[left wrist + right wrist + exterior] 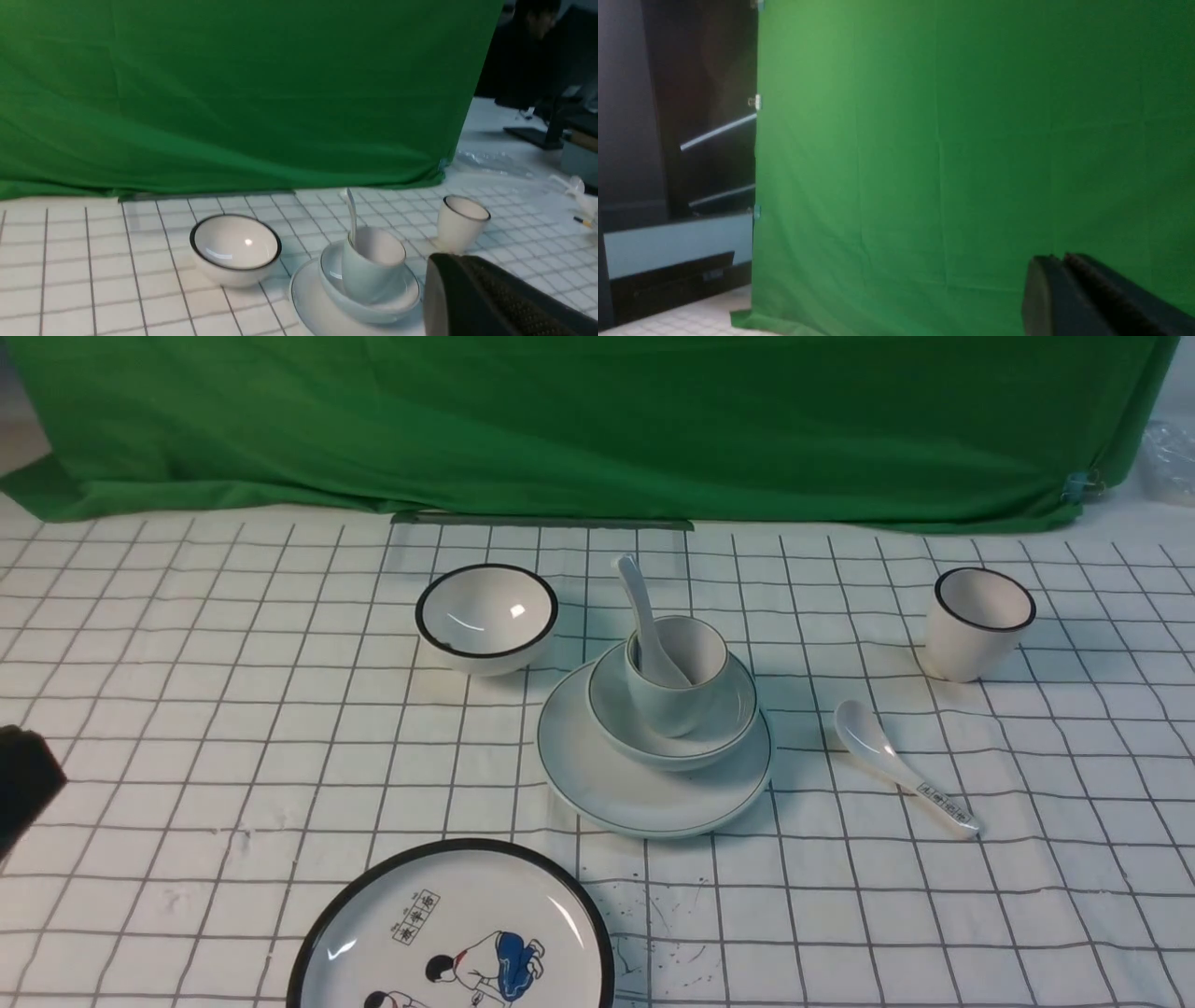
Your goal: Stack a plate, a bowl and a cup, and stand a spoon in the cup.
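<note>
The pale plate (597, 784) lies mid-table with the shallow bowl (728, 733) on it. The pale cup (672, 709) stands in the bowl. The plain white spoon (638, 597) stands in the cup, its handle leaning back left. The left wrist view shows the same stack: plate (310, 303), bowl (332, 280), cup (364, 275), spoon (351, 214). My left gripper (23, 784) is at the far left edge, well away from the stack; in its wrist view it (448, 268) is shut and empty. My right gripper (1057, 261) is just opening and empty against the green cloth, out of the front view.
A black-rimmed bowl (485, 616) stands back left of the stack. A black-rimmed cup (980, 621) stands far right. A spoon with printed characters (896, 775) lies right of the plate. A cartoon plate (457, 933) lies at the front edge. Green cloth (597, 420) hangs behind.
</note>
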`<state>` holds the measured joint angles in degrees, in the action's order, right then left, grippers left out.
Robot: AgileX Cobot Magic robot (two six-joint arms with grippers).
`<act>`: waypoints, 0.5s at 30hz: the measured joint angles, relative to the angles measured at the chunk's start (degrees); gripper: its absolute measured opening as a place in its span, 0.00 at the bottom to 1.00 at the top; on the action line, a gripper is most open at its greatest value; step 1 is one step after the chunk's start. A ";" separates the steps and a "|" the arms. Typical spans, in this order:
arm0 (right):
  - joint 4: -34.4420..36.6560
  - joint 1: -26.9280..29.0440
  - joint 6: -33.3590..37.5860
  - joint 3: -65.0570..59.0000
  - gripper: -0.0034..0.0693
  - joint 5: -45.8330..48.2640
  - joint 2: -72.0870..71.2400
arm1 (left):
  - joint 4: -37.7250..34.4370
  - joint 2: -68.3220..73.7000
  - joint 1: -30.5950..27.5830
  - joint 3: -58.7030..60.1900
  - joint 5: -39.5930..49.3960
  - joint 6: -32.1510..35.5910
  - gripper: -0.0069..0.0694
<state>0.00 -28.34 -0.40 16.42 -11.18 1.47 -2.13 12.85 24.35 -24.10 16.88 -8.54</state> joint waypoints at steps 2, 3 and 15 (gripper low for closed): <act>0.00 0.00 -0.12 -0.05 0.21 -0.57 -0.62 | 0.24 -0.79 0.00 2.26 -5.42 -0.23 0.09; 0.00 0.00 -0.12 -0.05 0.23 -0.66 -0.70 | 0.31 -0.83 0.00 3.14 -7.11 -0.40 0.09; 0.00 0.00 -0.12 -0.05 0.31 -0.89 -0.89 | 0.50 -0.91 0.00 4.47 -10.33 -0.42 0.09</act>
<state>0.00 -28.34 -0.53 16.37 -12.08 0.58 -1.63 11.94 24.35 -19.62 6.54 -8.96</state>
